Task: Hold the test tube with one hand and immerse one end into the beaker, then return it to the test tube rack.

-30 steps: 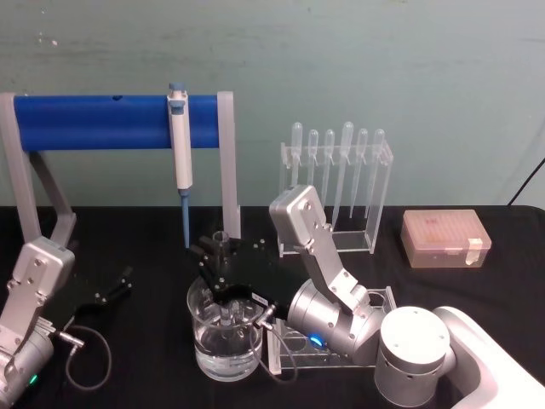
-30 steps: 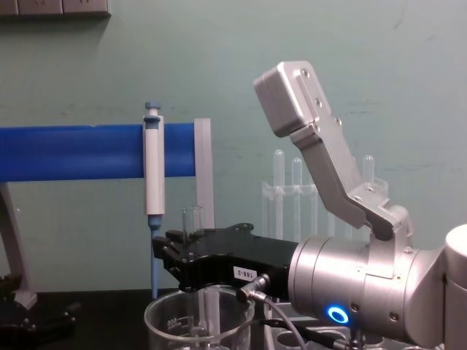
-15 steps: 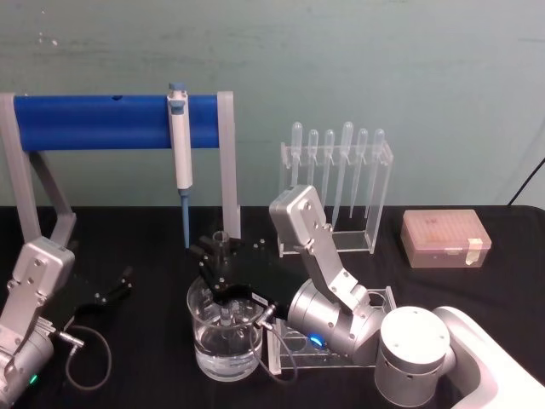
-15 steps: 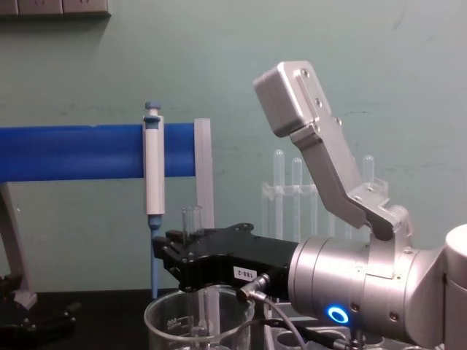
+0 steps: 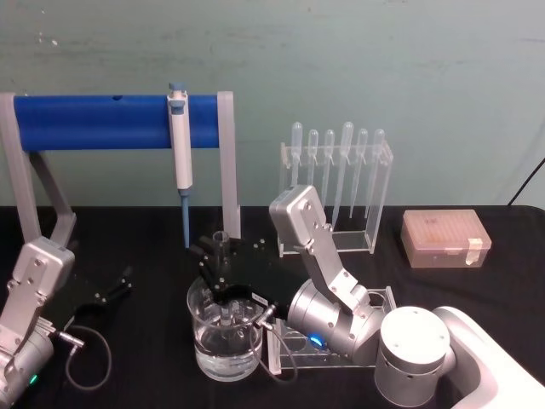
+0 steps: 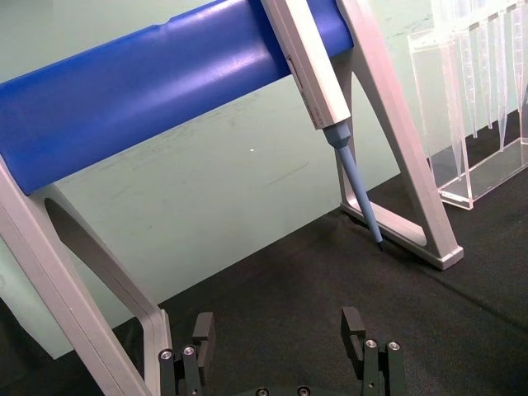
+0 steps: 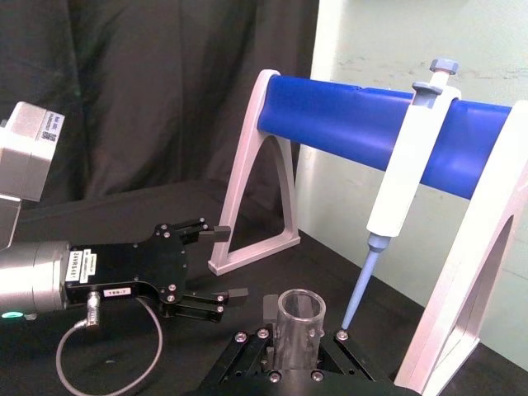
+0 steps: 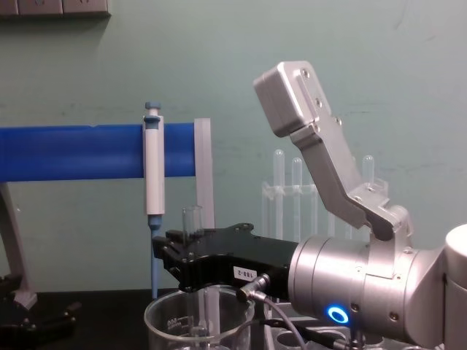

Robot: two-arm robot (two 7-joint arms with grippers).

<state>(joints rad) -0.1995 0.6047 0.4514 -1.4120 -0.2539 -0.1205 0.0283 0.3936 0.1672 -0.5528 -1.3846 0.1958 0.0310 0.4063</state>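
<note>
Test tube (image 8: pixel 192 219), clear rimmed glass, in black right gripper (image 8: pixel 191 255), inside cylindrical beaker (image 8: pixel 165 325)

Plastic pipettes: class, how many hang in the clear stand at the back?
6, in a row in the clear stand, left to right: first, second, third, fourth, fifth, sixth. The right arm hides some tips.

The test tube (image 5: pixel 220 239) stands in the beaker (image 5: pixel 203 348), left of the rack (image 5: pixel 284 349).
</note>
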